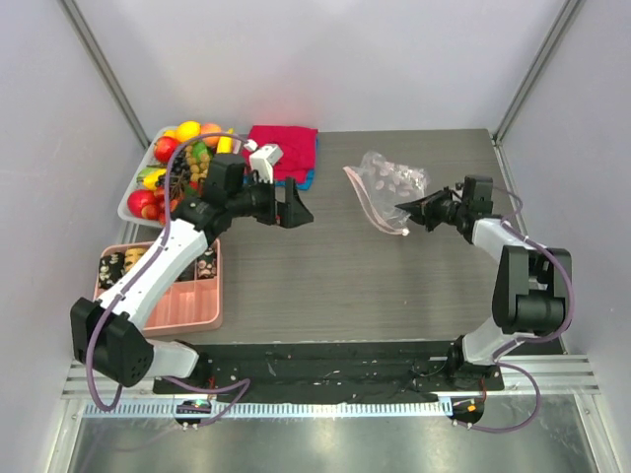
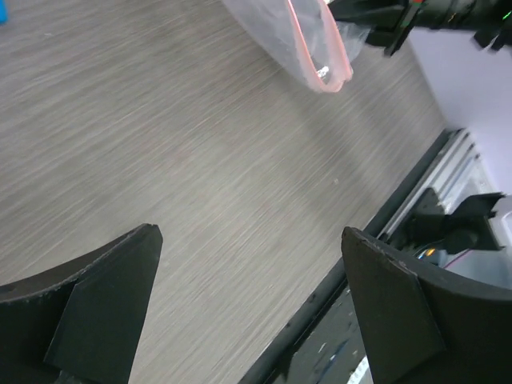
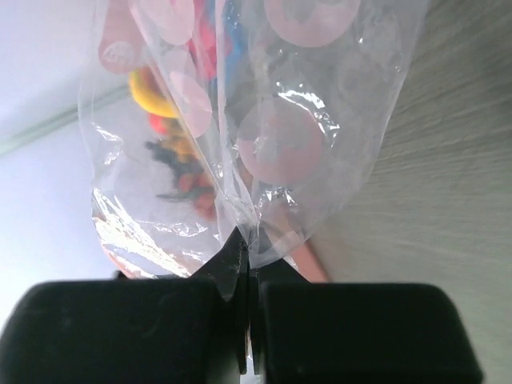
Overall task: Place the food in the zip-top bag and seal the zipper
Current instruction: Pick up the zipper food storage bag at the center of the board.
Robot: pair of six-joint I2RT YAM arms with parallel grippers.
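Observation:
The zip-top bag (image 1: 386,180) is held crumpled above the table right of centre, clear with pink dots. Its pink zipper (image 1: 375,209) runs along the near-left edge. My right gripper (image 1: 405,213) is shut on the bag's edge, and in the right wrist view (image 3: 244,250) the plastic (image 3: 288,120) is pinched between the jaws. My left gripper (image 1: 294,209) is open and empty over bare table, left of the bag; its view (image 2: 252,234) shows the bag (image 2: 276,32) and zipper (image 2: 320,48) far ahead. The food (image 1: 180,158) is piled in a white tray at the back left.
A red folded cloth (image 1: 288,148) lies at the back centre. A pink divided tray (image 1: 187,301) with small items sits at the near left. Grey walls close in the table on three sides. A black rail (image 1: 335,355) runs along the near edge.

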